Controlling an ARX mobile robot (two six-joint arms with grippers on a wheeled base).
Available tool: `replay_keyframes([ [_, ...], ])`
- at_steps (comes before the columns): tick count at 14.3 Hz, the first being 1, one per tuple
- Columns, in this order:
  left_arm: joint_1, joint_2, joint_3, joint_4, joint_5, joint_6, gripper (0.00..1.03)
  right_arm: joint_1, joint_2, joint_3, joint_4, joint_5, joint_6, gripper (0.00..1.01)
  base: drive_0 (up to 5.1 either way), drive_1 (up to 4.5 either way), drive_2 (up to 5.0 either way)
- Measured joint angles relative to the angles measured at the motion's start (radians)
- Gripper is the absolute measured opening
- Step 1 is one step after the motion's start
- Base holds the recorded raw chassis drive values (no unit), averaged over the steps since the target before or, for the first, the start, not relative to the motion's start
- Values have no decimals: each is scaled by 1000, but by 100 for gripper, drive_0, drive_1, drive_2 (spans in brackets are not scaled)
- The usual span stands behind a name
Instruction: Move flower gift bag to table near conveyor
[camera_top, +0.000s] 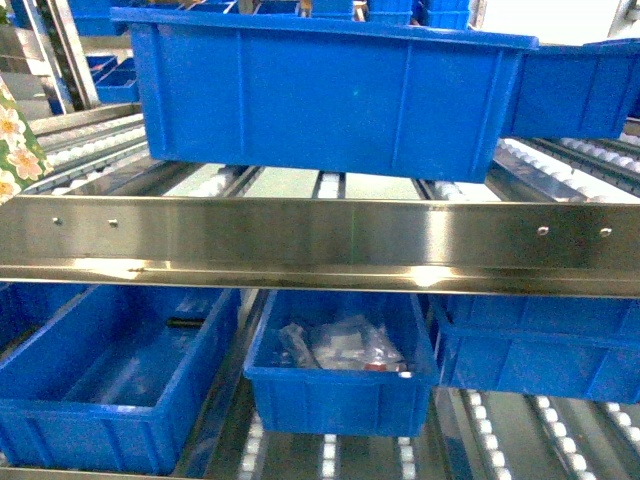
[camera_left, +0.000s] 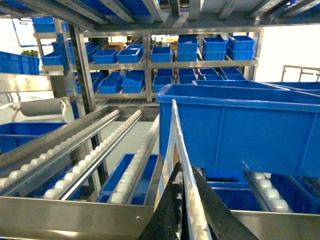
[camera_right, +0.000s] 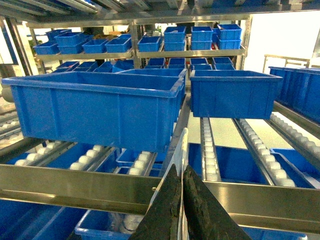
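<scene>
Bins rested on the conveyor in the head view; only a corner of the flower gift bag showed at left. Left end effector was closed on a thin white edge, likely the bag's. Right end effector likewise pinched a white edge, both arms raised, perhaps to share the load.
</scene>
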Motion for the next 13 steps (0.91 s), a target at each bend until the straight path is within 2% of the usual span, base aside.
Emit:
replay_keyframes([
  [13, 0, 1, 0, -2, 0, 0, 2, 0, 0, 0, 2, 0, 0, 3, -478, 134, 354],
])
